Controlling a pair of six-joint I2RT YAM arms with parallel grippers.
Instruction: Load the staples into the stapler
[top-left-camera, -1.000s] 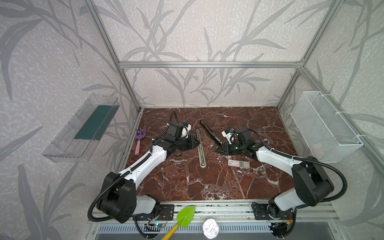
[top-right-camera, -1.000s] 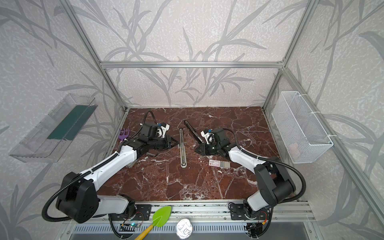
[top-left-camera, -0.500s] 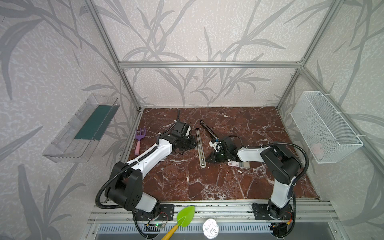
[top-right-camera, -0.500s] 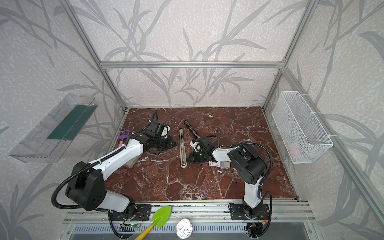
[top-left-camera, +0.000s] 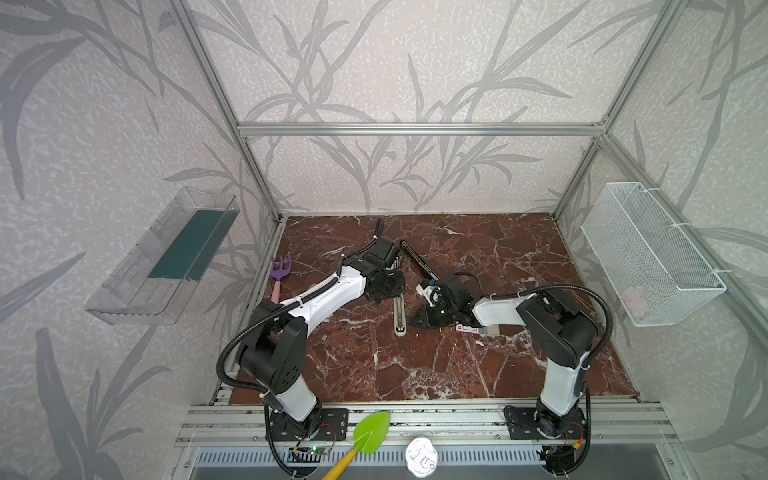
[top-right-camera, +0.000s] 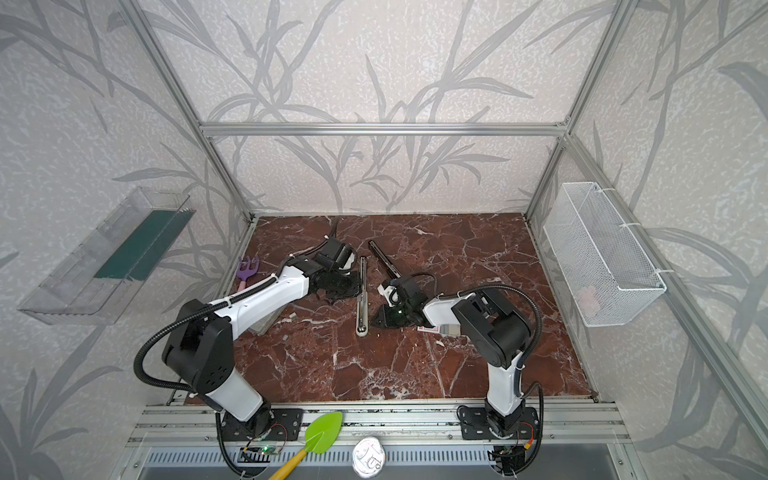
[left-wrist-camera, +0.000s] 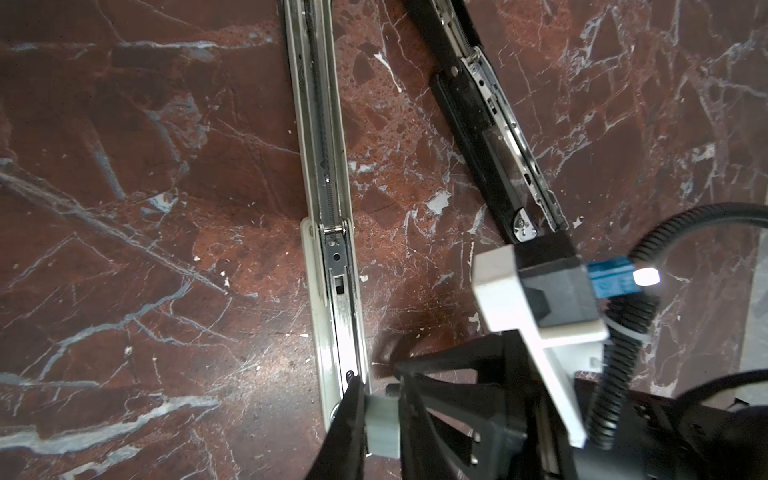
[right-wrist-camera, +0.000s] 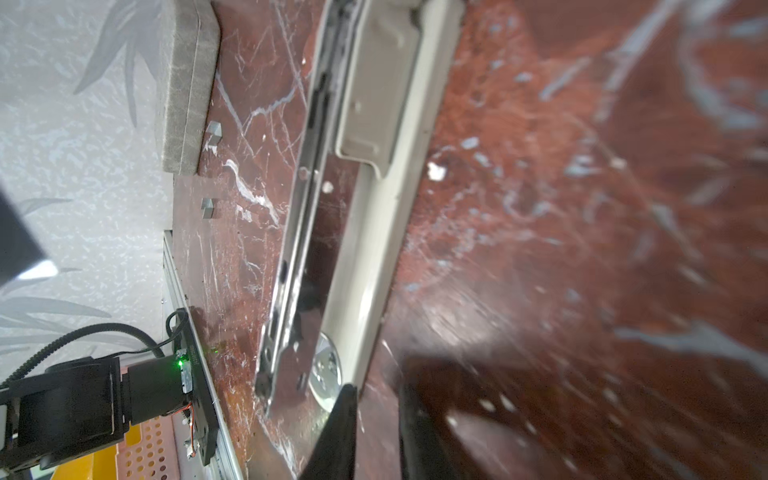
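My left gripper (left-wrist-camera: 381, 409) is shut on a small grey block of staples (left-wrist-camera: 383, 424), right beside the beige stapler's silver rail (left-wrist-camera: 332, 232). In both top views this gripper (top-left-camera: 388, 286) hovers over that beige stapler (top-left-camera: 400, 309). The black stapler (top-left-camera: 417, 262) (left-wrist-camera: 490, 137) lies opened flat behind, silver rail showing, its near end hidden by my right wrist. My right gripper (top-left-camera: 419, 321) (right-wrist-camera: 376, 390) sits low by the beige stapler's near end, jaws slightly open on nothing. The white staple box (top-left-camera: 478, 329) lies under my right forearm.
A purple toy rake (top-left-camera: 279, 272) lies by the left wall. A grey slab (right-wrist-camera: 187, 83) and loose staple bits (right-wrist-camera: 214, 133) lie left of the beige stapler. A wire basket (top-left-camera: 648, 253) hangs on the right wall, a clear tray (top-left-camera: 166, 257) on the left.
My right gripper has swung left and nearer, from beside the black stapler to the beige stapler's near end, elbow folding in. My left gripper has come lower, still gripping the block.
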